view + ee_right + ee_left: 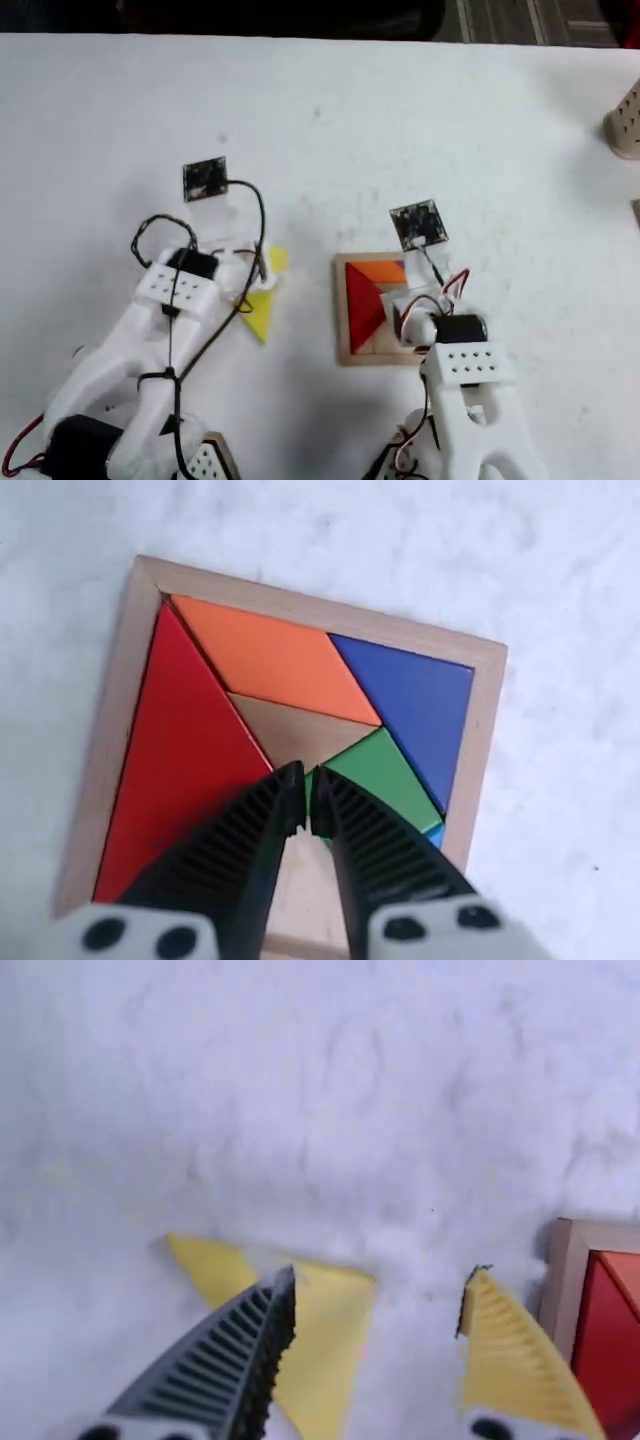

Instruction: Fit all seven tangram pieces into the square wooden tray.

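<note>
**STATUS: ONE PIECE OUTSIDE THE TRAY. FAULT RISKS**

**1. Left pincer** [380, 1295]
Released, jaws spread wide. It hangs low over the yellow triangle [320, 1350], which lies flat on the table [320, 1110] near the tray [562, 1280] but apart from it. The grey finger [235, 1360] is over the piece's face. The yellow finger [510, 1360] is over bare table beyond the piece's edge. Whether either finger touches the piece cannot be determined.

**2. Right pincer** [308, 795]
Clenched, tips almost meeting, nothing between them. It is positioned above the middle of the tray.

**3. Tray contents**
Seated: red triangle [175, 770], orange parallelogram [270, 655], blue triangle [415, 705], green piece [385, 775]. The wood-coloured area [300, 725] at the centre may be bare floor or a piece; this cannot be told.

**4. Probable faults**
- Slip: the yellow triangle is thin and flat. With one finger above its face instead of beside its edge, closing would likely push or pivot it and not lift it.
- Tray shift: a skidding piece could strike the rim and displace the tray.
- Arm collision: the right pincer occupies the space over the tray, so a transfer from the left risks contact.
- Jamming: a piece arriving rotated could bridge across the rim or its neighbours and unseat them.
</note>
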